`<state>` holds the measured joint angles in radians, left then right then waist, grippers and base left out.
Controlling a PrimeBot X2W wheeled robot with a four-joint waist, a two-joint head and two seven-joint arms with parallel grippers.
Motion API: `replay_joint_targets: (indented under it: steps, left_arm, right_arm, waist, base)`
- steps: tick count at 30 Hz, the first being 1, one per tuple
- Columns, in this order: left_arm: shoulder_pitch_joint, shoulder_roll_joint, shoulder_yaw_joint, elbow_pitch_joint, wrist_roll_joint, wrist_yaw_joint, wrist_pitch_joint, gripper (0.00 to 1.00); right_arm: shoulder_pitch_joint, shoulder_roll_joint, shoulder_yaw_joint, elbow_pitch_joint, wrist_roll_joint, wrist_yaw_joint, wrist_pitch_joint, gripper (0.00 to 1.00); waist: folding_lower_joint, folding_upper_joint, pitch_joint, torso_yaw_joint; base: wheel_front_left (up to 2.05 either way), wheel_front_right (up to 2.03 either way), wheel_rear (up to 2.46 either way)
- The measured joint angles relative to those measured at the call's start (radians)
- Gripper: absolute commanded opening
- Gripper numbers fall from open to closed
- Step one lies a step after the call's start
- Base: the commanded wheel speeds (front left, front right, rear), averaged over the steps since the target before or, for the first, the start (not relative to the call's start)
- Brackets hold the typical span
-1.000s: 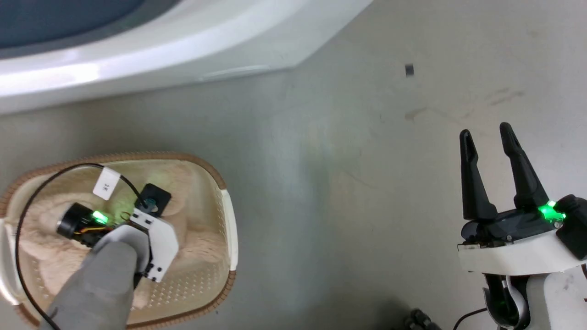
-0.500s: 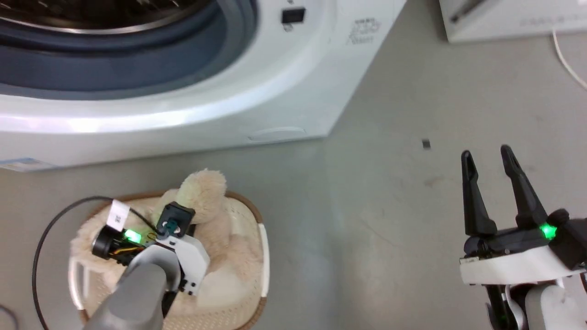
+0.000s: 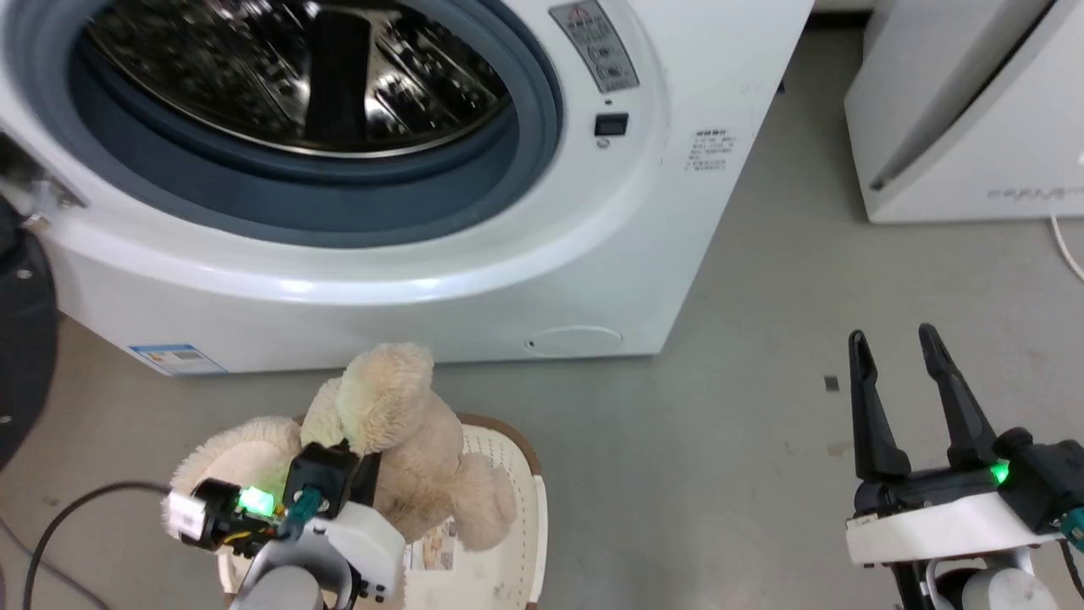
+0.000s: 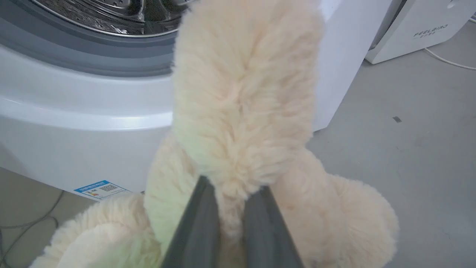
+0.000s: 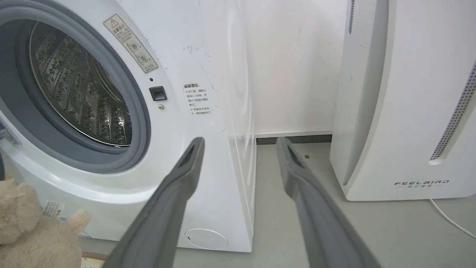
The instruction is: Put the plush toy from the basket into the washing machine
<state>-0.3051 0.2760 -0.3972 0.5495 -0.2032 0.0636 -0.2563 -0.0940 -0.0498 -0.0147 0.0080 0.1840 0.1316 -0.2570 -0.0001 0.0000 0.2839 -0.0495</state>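
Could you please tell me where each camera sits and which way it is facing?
Head: on the head, looking forward and down at washing machine, basket, plush toy; left arm, open right tool show.
Left wrist: looks along the left tool, shut on the plush toy, toward the drum.
Right wrist: looks past its own open fingers at the washing machine and white appliance.
Shared: all show washing machine and plush toy.

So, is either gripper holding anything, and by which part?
The left gripper is shut on the fluffy cream-beige plush toy, pinching the base of a long furry lobe; which limb cannot be told. The right gripper is open, holding nothing.
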Motion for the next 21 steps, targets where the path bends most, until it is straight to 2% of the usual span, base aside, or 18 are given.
replay_joint_targets:
  steps: [10,16,21]
  left_arm:
    - [0.105,0.002,0.093,-0.299,0.049,0.03,0.0,0.0]
    - [0.094,0.031,0.154,-0.451,0.084,0.029,0.0,0.0]
    - [0.015,0.071,0.22,-0.554,0.111,0.021,0.0,0.0]
  right_arm:
    - [0.025,0.0,0.007,0.001,0.0,0.0,0.0,1.0]
    - [0.024,0.0,0.007,-0.009,0.001,0.0,0.0,1.0]
    - [0.016,0.0,0.022,-0.023,0.006,0.0,0.0,1.0]
  waist:
    - [0.0,0.0,-0.055,0.017]
    - [0.0,0.0,-0.024,0.0]
    - [0.0,0.0,0.026,-0.026]
  base:
    - [0.0,0.0,0.0]
    - [0.0,0.0,0.0]
    - [0.0,0.0,0.0]
